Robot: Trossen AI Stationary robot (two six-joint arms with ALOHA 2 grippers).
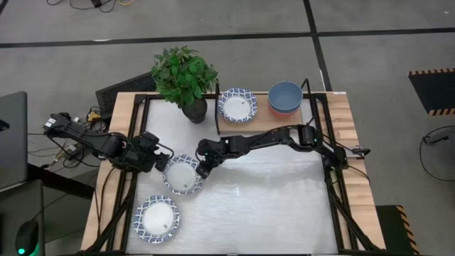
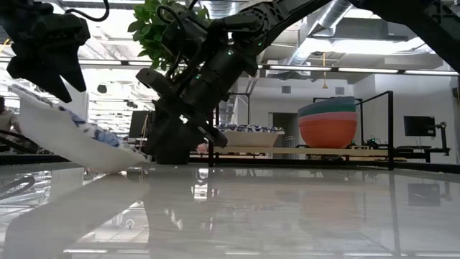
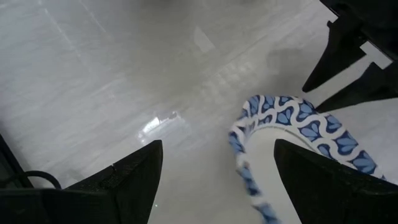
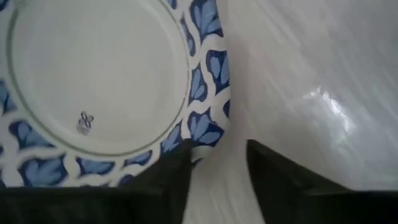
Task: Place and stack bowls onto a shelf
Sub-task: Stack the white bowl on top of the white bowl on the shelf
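A white bowl with a blue patterned rim [image 1: 183,176] sits between my two grippers, tilted. In the low view the bowl [image 2: 79,137] has its left rim raised and its right side on the metal tabletop. My left gripper [image 1: 162,160] is open; its fingers stand on either side of the raised rim [image 3: 249,124] without touching it. My right gripper [image 1: 204,168] is at the bowl's right rim, its fingers a little apart. The wooden shelf [image 1: 263,122] stands at the far edge. My right gripper comes slanting down from the table's right, and the tip of one finger [image 4: 177,162] meets the bowl's blue patterned rim [image 4: 205,134] on its right side. The other finger stands over bare table. The bowl's right side is down on the table and its left side is up.
A second patterned bowl [image 1: 158,218] lies near the front left. On the shelf are a patterned bowl [image 1: 238,105] and a slate blue bowl stacked on pink ones [image 1: 285,96]. A potted plant [image 1: 183,75] stands left of the shelf. Bare metal tabletop [image 1: 277,199] lies to the right.
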